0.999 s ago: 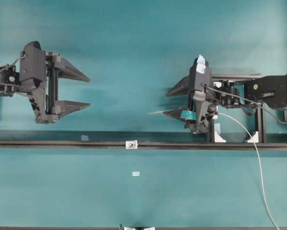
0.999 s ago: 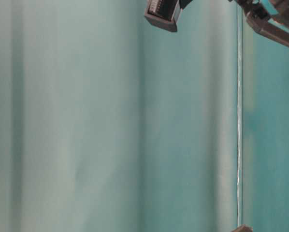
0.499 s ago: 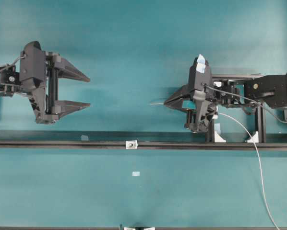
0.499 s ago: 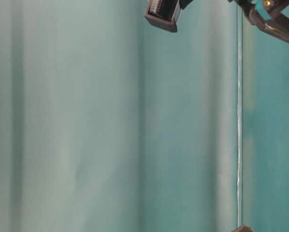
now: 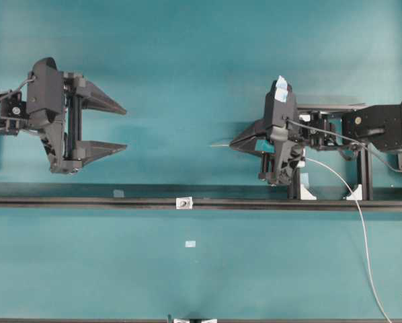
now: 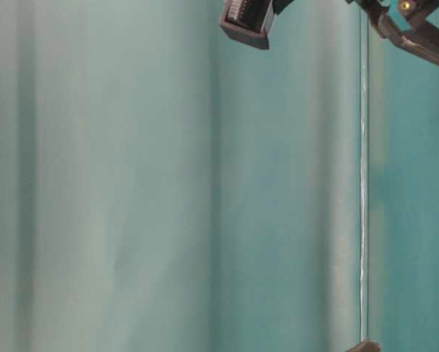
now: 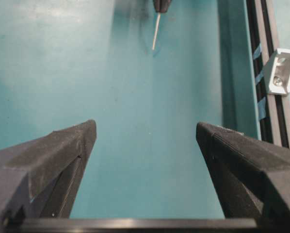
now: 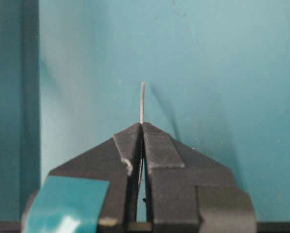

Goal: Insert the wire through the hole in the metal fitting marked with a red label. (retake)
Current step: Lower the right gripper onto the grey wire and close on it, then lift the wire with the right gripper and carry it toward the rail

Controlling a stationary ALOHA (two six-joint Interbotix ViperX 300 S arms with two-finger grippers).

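Pale grey-white thin wire [image 8: 142, 102] is clamped between the closed fingers of the right gripper [image 5: 236, 143]; a short tip sticks out past them, pointing toward the left gripper [image 5: 124, 126], which hangs with fingers wide apart, holding nothing. Tiny shiny silver square metal fitting [image 5: 183, 202] sits on the long black rail [image 5: 87, 201] across the teal bench [image 5: 187, 54], well apart from the wire tip. Judgement: grasp done; aligning with the dark hole and threading remain.

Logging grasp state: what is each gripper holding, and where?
The right gripper pinches the wire just behind its free tip. The left gripper is open, holding nothing.
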